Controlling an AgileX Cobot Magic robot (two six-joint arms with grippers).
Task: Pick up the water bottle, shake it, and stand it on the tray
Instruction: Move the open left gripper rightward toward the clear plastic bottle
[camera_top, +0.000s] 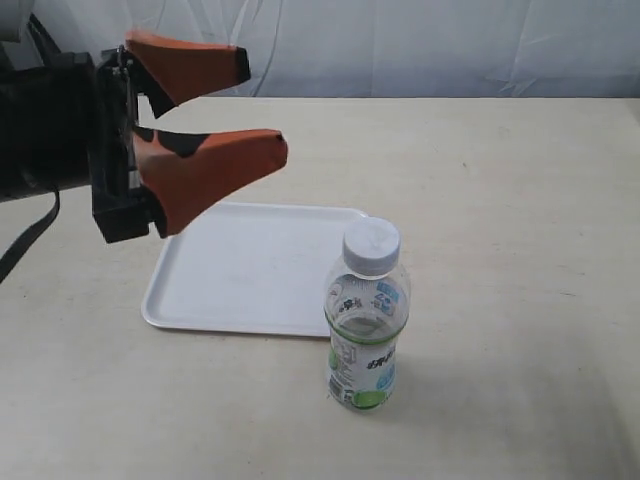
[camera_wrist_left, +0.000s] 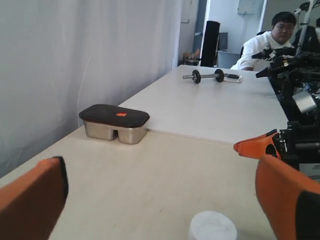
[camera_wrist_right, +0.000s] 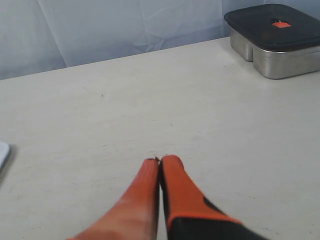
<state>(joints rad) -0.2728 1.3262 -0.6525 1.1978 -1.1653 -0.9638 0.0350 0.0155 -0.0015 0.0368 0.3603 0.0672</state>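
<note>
The water bottle (camera_top: 367, 318) stands upright on the table just off the tray's near right corner; only its white cap (camera_wrist_left: 213, 226) shows in the left wrist view. The white tray (camera_top: 250, 268) lies flat to its left with nothing on it. My left gripper (camera_top: 262, 104) hangs open above the tray's left part, well left of and higher than the bottle, its orange fingers (camera_wrist_left: 287, 200) spread wide with nothing between them. My right gripper (camera_wrist_right: 160, 161) is shut and empty over bare table, out of the exterior view; its tip shows as an orange finger (camera_wrist_left: 255, 145) in the left wrist view.
A steel lunch box with a black lid (camera_wrist_left: 115, 123) (camera_wrist_right: 276, 39) sits near the curtain at the table's edge. A second table behind holds a dumbbell (camera_wrist_left: 206, 76), and a seated person (camera_wrist_left: 270, 42) is beyond it. The tray's edge (camera_wrist_right: 2, 152) just shows in the right wrist view.
</note>
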